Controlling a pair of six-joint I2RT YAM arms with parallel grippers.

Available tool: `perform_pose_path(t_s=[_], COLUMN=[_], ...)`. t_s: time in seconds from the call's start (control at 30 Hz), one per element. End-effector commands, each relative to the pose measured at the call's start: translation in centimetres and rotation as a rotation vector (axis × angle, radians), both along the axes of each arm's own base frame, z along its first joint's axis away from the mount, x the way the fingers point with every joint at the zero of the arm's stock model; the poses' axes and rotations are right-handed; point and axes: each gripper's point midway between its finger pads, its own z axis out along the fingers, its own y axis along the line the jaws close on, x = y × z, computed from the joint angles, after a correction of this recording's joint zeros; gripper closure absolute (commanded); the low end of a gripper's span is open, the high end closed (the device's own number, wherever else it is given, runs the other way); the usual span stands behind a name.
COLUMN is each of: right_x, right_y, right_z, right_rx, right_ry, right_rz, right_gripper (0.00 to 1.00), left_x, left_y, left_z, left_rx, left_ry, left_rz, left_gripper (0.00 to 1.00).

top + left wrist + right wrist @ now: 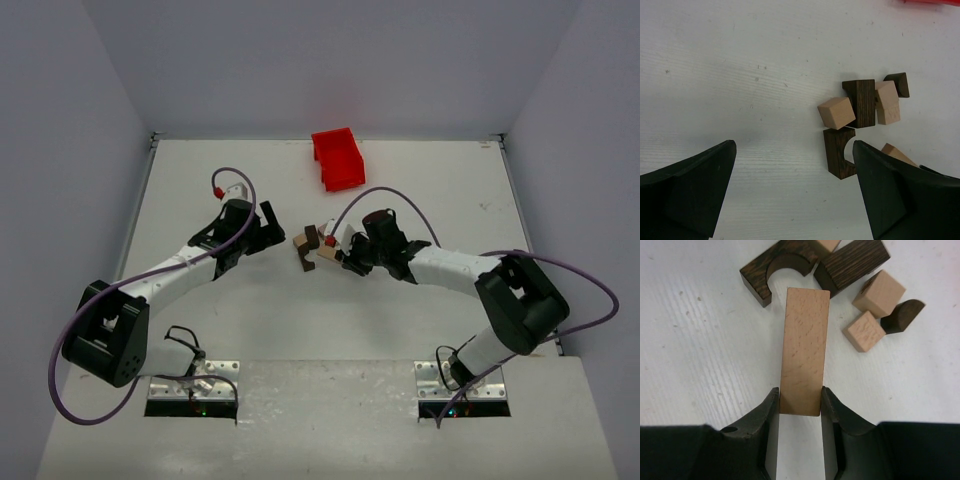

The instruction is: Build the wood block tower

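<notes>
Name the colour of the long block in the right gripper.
Pale tan; the long block shows best in the right wrist view.

My right gripper (pixel 799 402) has matt black plastic jaws, and the pale plank (pixel 804 340) between them is smooth, bare wood with fine speckled grain. Just past its tip the dark arch block (pixel 757 270) shows coarse, streaky grain. The white table (pixel 700 350) underneath looks matt and faintly ribbed.

Wood blocks (pixel 305 243) clustered mid-table, open tabletop (pixel 300 320) on their near side, red bin (pixel 337 158) well behind.
</notes>
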Motion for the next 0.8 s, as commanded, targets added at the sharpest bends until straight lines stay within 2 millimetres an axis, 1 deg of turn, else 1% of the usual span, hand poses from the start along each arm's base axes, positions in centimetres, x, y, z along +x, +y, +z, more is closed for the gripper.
perform_pose_path(t_s=[0.0,0.07,0.13,0.2,0.27,0.3,0.33,0.37,0.47,0.6,0.67,0.77], right_x=[0.1,0.2,0.3,-0.1,-1.3,-1.6,-2.6,-3.0,-3.8,-4.0,-4.7,-5.5], right_y=[0.3,-0.4,-0.6,-0.7,-0.1,0.0,0.4,0.7,0.9,0.7,0.7,0.8], right_z=[3.9,4.5,5.4,5.8,5.9,5.8,5.8,5.9,5.5,4.6,3.3,1.9], right_rx=[0.078,0.081,0.089,0.094,0.122,0.123,0.140,0.150,0.139,0.118,0.102,0.063], right_ry=[-0.115,-0.138,-0.158,-0.161,-0.128,-0.129,-0.111,-0.110,-0.102,-0.079,-0.054,-0.010], right_rz=[0.011,-0.029,-0.045,-0.028,0.027,0.039,0.088,0.111,0.135,0.135,0.164,0.204], right_gripper=[0.86,0.86,0.87,0.86,0.86,0.86,0.86,0.86,0.84,0.84,0.85,0.85], left_x=[1.4,1.4,1.3,1.3,1.4,1.3,1.3,1.3,1.4,1.3,1.4,1.3], left_y=[-0.7,-0.8,-0.7,-0.7,-0.7,-0.6,-0.5,-0.4,-0.1,-0.3,-0.3,-0.5], left_z=[2.5,2.5,2.5,2.5,2.5,2.5,2.6,2.6,2.6,2.5,2.6,2.5], left_rx=[-0.016,-0.015,-0.014,-0.013,-0.011,-0.009,-0.004,0.001,0.012,0.003,0.001,-0.004], left_ry=[-0.078,-0.078,-0.078,-0.078,-0.080,-0.079,-0.079,-0.080,-0.078,-0.076,-0.079,-0.078], left_rz=[-0.019,-0.022,-0.023,-0.024,-0.021,-0.020,-0.016,-0.010,0.002,-0.004,-0.005,-0.015], left_gripper=[0.00,0.00,0.00,0.00,0.00,0.00,0.00,0.00,0.00,0.00,0.00,0.00])
